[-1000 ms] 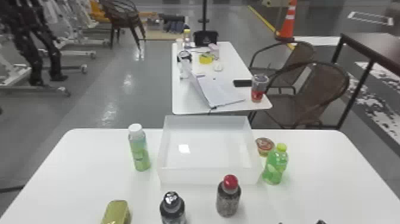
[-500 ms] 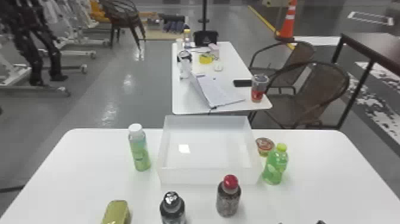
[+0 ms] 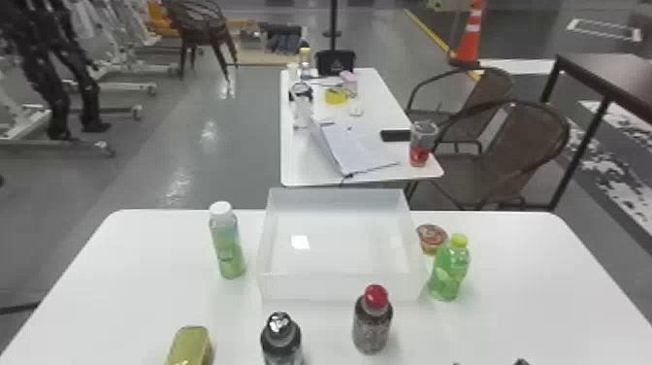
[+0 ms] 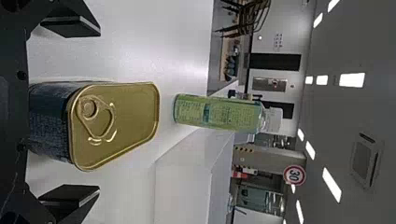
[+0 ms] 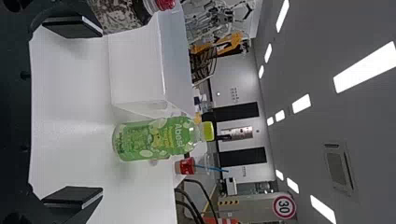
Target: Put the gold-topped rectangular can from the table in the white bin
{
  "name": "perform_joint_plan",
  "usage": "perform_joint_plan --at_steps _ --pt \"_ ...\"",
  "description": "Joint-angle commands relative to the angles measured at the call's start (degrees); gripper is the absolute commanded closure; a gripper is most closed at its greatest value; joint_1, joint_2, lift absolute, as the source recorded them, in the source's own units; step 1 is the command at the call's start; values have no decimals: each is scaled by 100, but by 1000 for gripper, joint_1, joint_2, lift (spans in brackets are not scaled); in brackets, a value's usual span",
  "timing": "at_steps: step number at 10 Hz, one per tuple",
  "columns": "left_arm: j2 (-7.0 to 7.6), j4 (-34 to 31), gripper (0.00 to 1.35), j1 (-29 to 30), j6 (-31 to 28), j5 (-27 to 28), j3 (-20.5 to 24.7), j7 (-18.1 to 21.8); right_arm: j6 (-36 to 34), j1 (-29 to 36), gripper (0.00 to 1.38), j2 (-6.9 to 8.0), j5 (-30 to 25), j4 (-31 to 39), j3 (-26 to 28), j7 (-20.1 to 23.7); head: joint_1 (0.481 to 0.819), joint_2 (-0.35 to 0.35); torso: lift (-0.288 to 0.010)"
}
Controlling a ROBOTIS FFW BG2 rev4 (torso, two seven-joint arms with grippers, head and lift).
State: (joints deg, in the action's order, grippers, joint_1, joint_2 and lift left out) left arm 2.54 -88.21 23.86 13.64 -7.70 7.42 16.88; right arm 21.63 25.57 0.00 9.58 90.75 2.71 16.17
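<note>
The gold-topped can point(image 3: 189, 346) stands on the table at the near left in the head view. In the left wrist view, the can point(image 4: 116, 123) shows its gold lid with pull ring and its dark side. My left gripper point(image 4: 99, 114) is open, one finger on each side of the can, with gaps between. The white bin point(image 3: 339, 287) sits mid-table, beyond the can and to its right. Two dark tips of my right gripper point(image 3: 489, 363) show at the head view's bottom edge. That right gripper point(image 5: 102, 113) is parked open, holding nothing, facing the green bottle.
A pale green bottle with a white cap point(image 3: 228, 247) stands left of the bin. A black-capped bottle point(image 3: 282, 340) and a red-capped bottle point(image 3: 372, 323) are in front of it. To its right are a small cup point(image 3: 431, 239) and a yellow-capped green bottle point(image 3: 449, 269).
</note>
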Motion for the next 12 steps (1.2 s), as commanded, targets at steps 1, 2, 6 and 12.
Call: perform_joint_plan --at_steps 1,2,6,12 --pt "28 164 117 -207 34 102 -30 8 8 -8 104 5 0 -4 -7 0 549 0 -100" --pt "28 287 117 -312 51 137 -30 17 8 -17 104 5 0 -22 -7 0 549 0 -100" --pt "133 428 1096 -470 -239 207 23 228 -1 -26 105 5 0 -31 -16 0 549 0 -100" --pt "-87 -934 1116 -303 -590 779 233 210 -1 -26 105 5 18 -31 -16 0 549 0 -100"
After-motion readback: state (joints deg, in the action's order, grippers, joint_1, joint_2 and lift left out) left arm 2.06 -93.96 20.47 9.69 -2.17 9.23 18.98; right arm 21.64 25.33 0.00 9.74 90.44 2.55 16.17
